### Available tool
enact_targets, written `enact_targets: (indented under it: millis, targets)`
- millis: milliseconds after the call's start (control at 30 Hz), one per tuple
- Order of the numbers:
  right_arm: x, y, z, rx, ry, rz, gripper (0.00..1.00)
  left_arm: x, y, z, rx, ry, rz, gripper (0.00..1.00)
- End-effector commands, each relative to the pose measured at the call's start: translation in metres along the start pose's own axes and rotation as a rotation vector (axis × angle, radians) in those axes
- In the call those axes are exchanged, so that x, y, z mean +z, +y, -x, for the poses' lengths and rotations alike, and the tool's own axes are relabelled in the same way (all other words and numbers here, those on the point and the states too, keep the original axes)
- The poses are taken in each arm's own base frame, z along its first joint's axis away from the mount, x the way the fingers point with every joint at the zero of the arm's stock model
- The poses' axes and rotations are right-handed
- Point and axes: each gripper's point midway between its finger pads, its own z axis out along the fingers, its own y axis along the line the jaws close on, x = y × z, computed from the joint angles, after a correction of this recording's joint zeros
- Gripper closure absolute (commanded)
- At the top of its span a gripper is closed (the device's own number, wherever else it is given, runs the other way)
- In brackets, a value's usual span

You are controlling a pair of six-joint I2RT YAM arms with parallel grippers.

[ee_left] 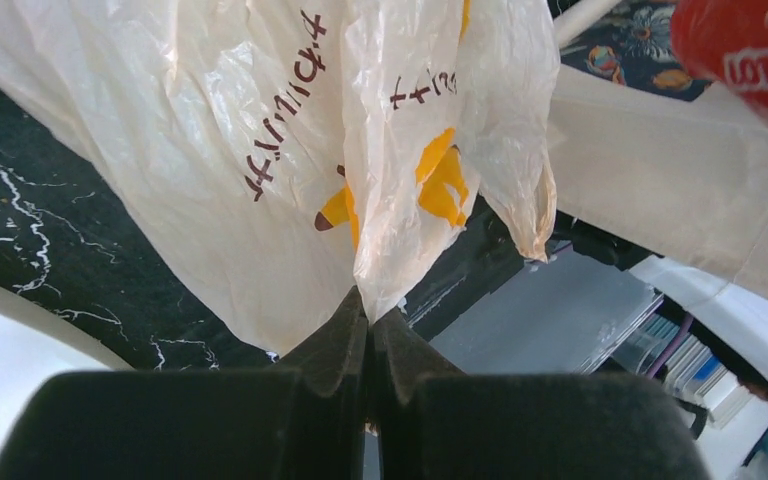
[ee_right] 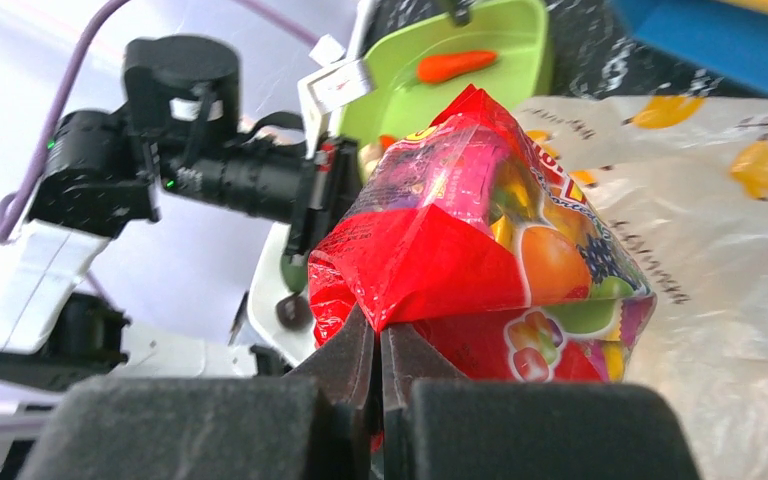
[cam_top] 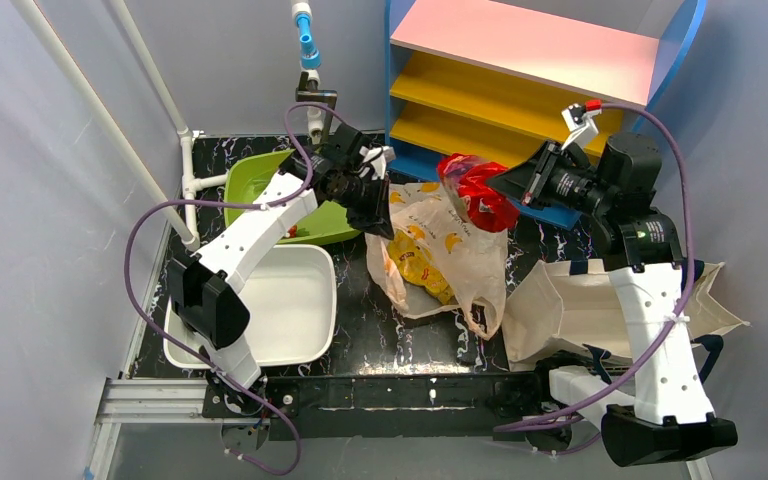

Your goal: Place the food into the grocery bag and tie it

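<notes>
Top external view puts the loading step in hand: the left gripper [cam_top: 375,212] is clamped on the left edge of the grocery bag [cam_top: 455,265], lifting that side off the table, and a yellow packet [cam_top: 420,268] shows through the film inside; the left wrist view confirms thin plastic pinched between closed fingers; the right gripper [cam_top: 508,185] is closed on a corner of the red packet [cam_top: 475,195], which hangs over the bag's far rim, not yet inside; an orange-red vegetable [ee_right: 457,65] lies in the green tray [cam_top: 260,180], so more food waits and tying looks far off; next, I judge, the right arm must carry the packet over the mouth, lower it and release, with the left holding the opening wide.
</notes>
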Motion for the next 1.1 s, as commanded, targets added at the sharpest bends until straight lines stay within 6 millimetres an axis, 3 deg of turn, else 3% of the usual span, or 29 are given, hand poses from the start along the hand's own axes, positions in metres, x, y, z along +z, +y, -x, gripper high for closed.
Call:
enact_targets:
  millis: [0, 233, 300, 367, 533, 600, 733, 900, 1067]
  targets:
    - [-0.028, 0.064, 0.008, -0.118, -0.044, 0.209, 0.99, 0.003, -0.008, -0.009, 0.072, 0.023, -0.001, 1.0]
    - [-0.025, 0.061, 0.01, -0.112, -0.062, 0.201, 0.99, -0.007, -0.004, -0.016, 0.073, 0.044, 0.052, 1.0]
    - [-0.024, 0.063, 0.012, -0.116, -0.063, 0.203, 0.99, -0.013, 0.0, -0.023, 0.073, 0.069, 0.078, 0.94]
    - [-0.024, 0.065, 0.014, -0.121, -0.063, 0.193, 0.99, -0.02, 0.0, -0.025, 0.079, 0.068, 0.089, 0.82]
    - [-0.041, 0.065, 0.028, -0.161, -0.132, 0.071, 0.99, -0.044, -0.013, -0.02, 0.099, 0.011, 0.071, 0.28]
    - [-0.052, 0.065, 0.033, -0.184, -0.17, 0.029, 0.99, -0.053, -0.03, -0.013, 0.129, -0.028, 0.013, 0.16]
    - [-0.082, 0.053, 0.046, -0.2, -0.299, -0.135, 0.99, -0.059, -0.07, 0.0, 0.219, -0.085, -0.112, 0.15]
    - [-0.126, 0.035, 0.071, -0.208, -0.533, -0.332, 0.99, -0.038, -0.12, 0.004, 0.298, -0.062, -0.251, 0.17]
    - [-0.159, 0.043, 0.102, -0.219, -0.725, -0.396, 0.99, -0.02, -0.178, 0.018, 0.328, -0.095, -0.397, 0.2]
